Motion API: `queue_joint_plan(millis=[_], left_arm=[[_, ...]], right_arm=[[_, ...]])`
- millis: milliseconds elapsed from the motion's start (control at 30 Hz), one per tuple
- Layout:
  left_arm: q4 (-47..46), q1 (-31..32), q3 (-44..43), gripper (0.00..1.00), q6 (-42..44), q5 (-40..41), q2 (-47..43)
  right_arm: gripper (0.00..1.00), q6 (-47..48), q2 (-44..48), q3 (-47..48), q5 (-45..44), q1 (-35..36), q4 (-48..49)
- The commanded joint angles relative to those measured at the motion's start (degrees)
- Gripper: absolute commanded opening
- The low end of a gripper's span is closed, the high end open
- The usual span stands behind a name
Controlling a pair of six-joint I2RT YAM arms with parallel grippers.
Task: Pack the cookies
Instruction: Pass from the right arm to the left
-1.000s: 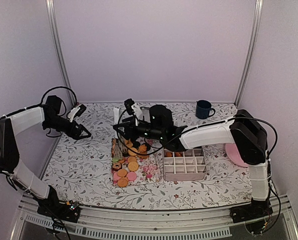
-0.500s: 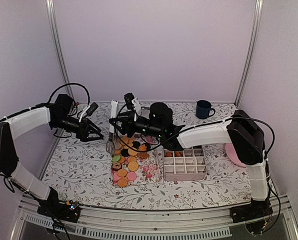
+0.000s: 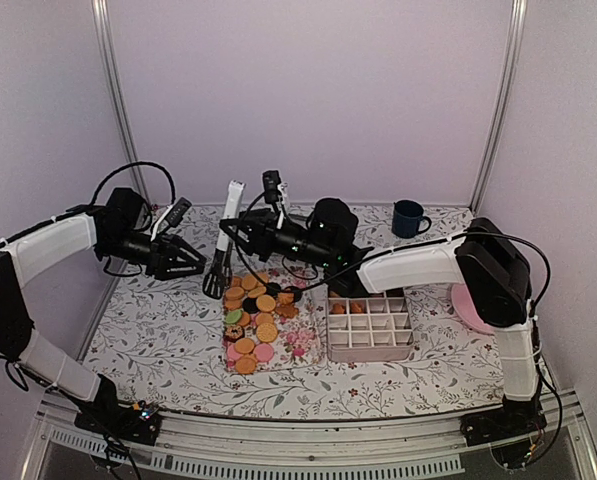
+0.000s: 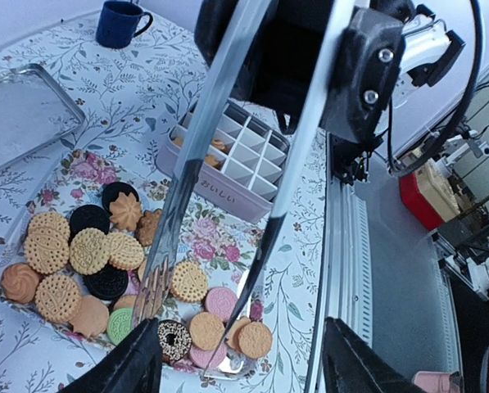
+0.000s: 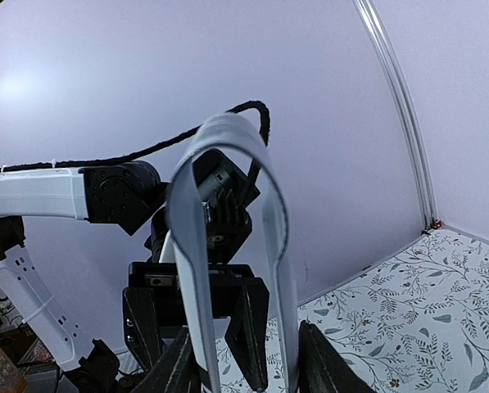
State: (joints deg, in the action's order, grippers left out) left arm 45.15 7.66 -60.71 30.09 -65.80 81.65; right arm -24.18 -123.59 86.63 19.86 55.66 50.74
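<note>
A: Where are the cookies [image 4: 88,250] in relation to the arms?

B: They lie in a loose, partly overlapping heap on a floral tray [image 3: 298,345] on the table. That is below and just ahead of the left end effector [image 4: 240,368], and under the tips of the tongs [image 4: 191,164].

A: Who has the tongs?

B: The right end effector [image 5: 242,360] is closed on them near the looped end and holds them clear of the table, blades pointing down. The left end effector is spread wide with nothing in it, just beside the blades.

A: How would you expect a cookie to handle?

B: I'd guess light, thin and stiff, but brittle. A hard squeeze would probably crack or crumble one. The dark sandwich ones look thicker and may take more pressure.

A: So where should it be gripped?

B: Across the rim, one blade on each edge, with only gentle pressure. I'd start with a cookie on top of the heap or out at its edge, so the neighbours don't get dragged. The divided box [image 4: 244,192] is beyond the tray from the left end effector. Its cells look snug, so each cookie should go in flat or edge-first.
</note>
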Motion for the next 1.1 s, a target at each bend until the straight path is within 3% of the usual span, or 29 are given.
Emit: queue_joint_plan(millis=[0,200,633,900,1067], left_arm=[[2.2,0.5,0.3,0.64,1.6,-2.8,-0.6],[3.7,1.0,0.5,0.51,2.5,-4.2,0.1],[3.8,2.0,1.3,0.42,3.0,-3.9,1.8],[3.4,3.5,1.5,0.28,2.6,-4.6,2.6],[3.4,3.6,1.3,0.11,2.7,-4.5,2.8]], right_arm=[[0.4,-4.4,2.6,1.0,2.1,-1.0,6.1],[0.4,-4.8,2.6,1.5,2.4,-1.1,7.3],[0.4,-7.8,1.1,3.4,4.6,-1.4,9.5],[0.39,-9.1,-0.1,5.0,4.7,-1.4,10.8],[0.4,-9.4,-0.2,4.3,5.4,-1.4,10.9]])
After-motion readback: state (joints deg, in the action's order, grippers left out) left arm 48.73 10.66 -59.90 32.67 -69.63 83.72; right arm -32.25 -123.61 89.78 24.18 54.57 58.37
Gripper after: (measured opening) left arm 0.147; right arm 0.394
